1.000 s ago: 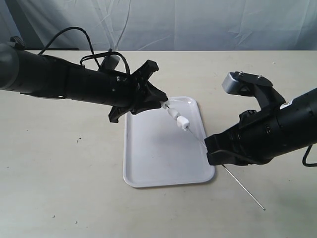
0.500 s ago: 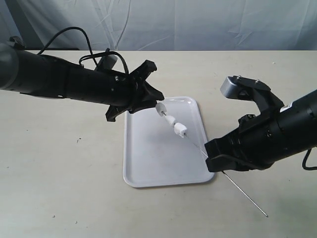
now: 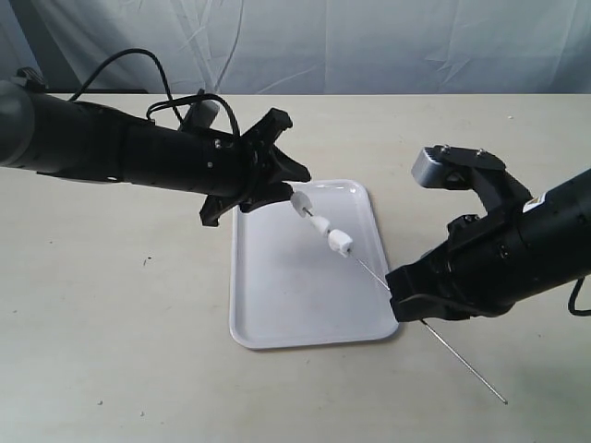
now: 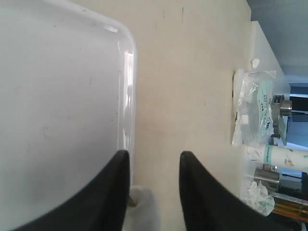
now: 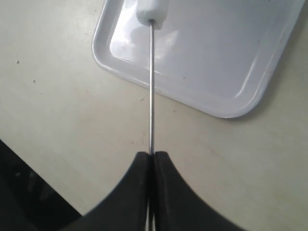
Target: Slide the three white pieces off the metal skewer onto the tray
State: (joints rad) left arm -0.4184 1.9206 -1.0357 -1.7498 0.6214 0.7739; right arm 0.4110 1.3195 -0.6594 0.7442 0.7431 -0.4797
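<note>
The metal skewer [image 3: 369,272] slants over the white tray [image 3: 277,314]; my right gripper [image 3: 406,293] is shut on its lower part, and its tail sticks out past the tray's corner. Three white pieces [image 3: 319,223] sit threaded on its upper half. My left gripper [image 3: 294,152] is open at the skewer's top end, the topmost piece [image 4: 144,207] lying beside one finger [image 4: 115,187]. In the right wrist view the skewer [image 5: 151,86] runs from the shut gripper [image 5: 153,155] to the lowest piece [image 5: 152,9] above the tray [image 5: 216,57].
The tray [image 4: 57,96] lies on a beige tabletop [image 3: 120,351]. Plastic packets and bottles [image 4: 257,106] stand at the table's far edge in the left wrist view. A grey curtain [image 3: 369,46] hangs behind the table.
My right gripper has drawn the skewer slightly down and to the right. The topmost piece now shows clear of the left gripper's fingers, and all three pieces sit a little lower.
</note>
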